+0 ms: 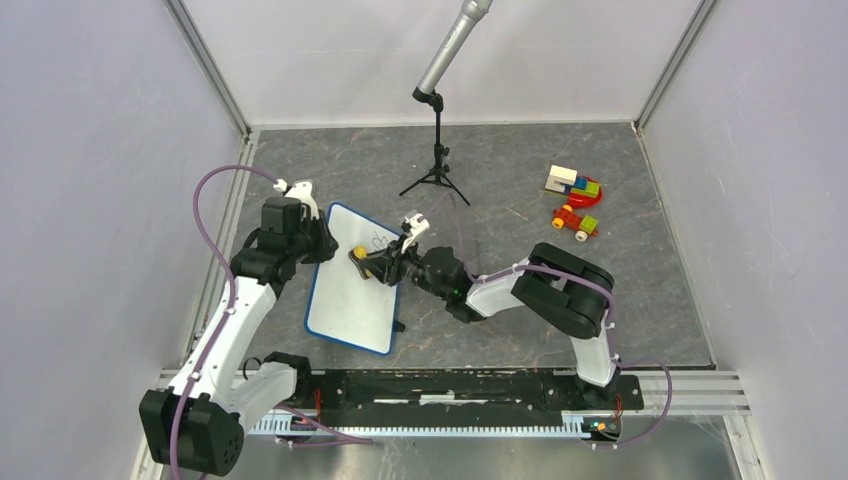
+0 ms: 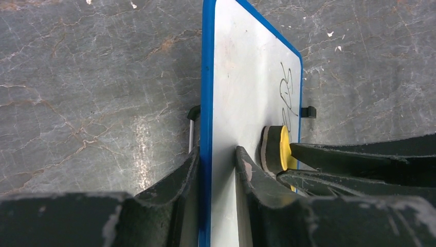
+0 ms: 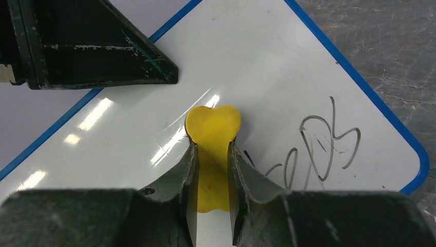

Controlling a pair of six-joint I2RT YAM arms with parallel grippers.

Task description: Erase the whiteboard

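Observation:
The whiteboard (image 1: 350,300) is held at a tilt over the grey table, white with a thin blue rim. Black handwriting (image 3: 319,144) sits near one rounded corner. My left gripper (image 2: 217,152) is shut on the board's blue edge (image 2: 207,103), one finger below it and one on its face. My right gripper (image 3: 212,146) is shut on a yellow eraser (image 3: 213,128), pressed flat on the board just left of the writing. In the top view the left gripper (image 1: 318,243) is at the board's far left corner. The right gripper (image 1: 375,262) reaches in from the right with the eraser (image 1: 359,254).
A microphone on a black tripod (image 1: 437,150) stands behind the board. Coloured toy blocks (image 1: 573,183) and a small toy car (image 1: 574,222) lie at the back right. A black clip (image 2: 308,111) juts from the board's right edge. The arms' mounting rail (image 1: 450,385) runs along the near edge.

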